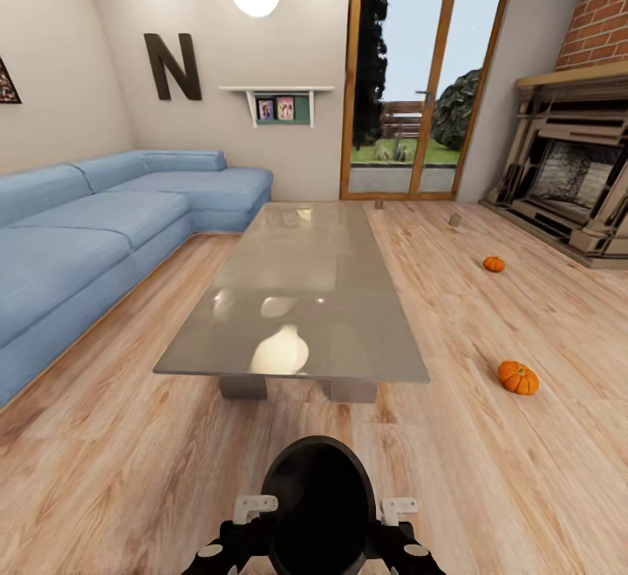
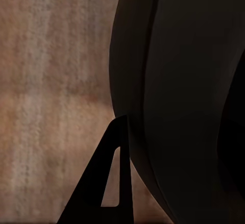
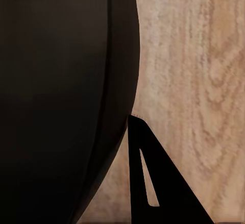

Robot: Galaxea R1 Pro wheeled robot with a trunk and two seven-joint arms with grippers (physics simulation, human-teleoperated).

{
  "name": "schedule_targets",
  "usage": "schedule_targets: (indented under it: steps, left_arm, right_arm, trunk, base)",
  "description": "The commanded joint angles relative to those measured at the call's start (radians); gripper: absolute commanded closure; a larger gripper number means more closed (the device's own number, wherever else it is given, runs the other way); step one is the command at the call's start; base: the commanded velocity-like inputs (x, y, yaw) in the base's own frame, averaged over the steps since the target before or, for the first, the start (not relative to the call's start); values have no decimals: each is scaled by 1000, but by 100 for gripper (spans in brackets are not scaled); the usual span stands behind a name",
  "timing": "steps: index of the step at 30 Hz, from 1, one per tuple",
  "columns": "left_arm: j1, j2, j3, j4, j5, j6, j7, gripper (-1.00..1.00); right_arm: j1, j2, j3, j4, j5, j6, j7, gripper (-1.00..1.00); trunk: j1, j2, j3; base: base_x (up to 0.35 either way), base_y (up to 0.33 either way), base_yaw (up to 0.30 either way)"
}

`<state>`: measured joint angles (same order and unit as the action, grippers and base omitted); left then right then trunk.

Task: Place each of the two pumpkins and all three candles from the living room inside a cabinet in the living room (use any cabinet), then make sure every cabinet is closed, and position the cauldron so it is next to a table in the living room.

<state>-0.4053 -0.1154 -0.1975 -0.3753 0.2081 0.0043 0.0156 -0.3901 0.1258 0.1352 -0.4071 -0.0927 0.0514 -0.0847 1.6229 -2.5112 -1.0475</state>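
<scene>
The glass coffee table (image 1: 296,296) served as reference. Two orange pumpkins (image 1: 518,377) (image 1: 494,264) lay on the wood floor (image 1: 541,470) on its fireplace (image 1: 571,178) side, well apart. Two small candles (image 1: 454,220) (image 1: 378,204) stood beyond its far end. The black cauldron (image 1: 318,505) sat before its near end, between the left gripper (image 1: 209,551) and right gripper (image 1: 416,550); their opening and grasp could not be determined.

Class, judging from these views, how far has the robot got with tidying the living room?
Done: nothing visibly.
In hand: the black cauldron sits between both arms, just short of the glass table.
Left: two pumpkins and two small candles remain on the floor.
</scene>
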Motion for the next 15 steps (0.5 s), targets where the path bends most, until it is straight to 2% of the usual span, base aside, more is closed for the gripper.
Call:
schedule_targets:
  steps: [1,10,15]
  left_arm:
    - [0,0,-25,-4,15,0,-6,100]
    - [0,0,-24,-4,14,0,-6,100]
    - [0,2,-23,-4,15,0,-6,100]
  right_arm:
    - [-1,9,1,-34,-75,5,0,100]
    - [-1,9,1,-33,-75,5,0,100]
    - [-1,9,1,-33,-75,5,0,100]
  trunk:
    - [0,-1,-5]
    - [4,-3,-40]
    - [4,-3,-40]
  base:
    - [0,0,0]
    - [0,0,0]
    - [0,0,0]
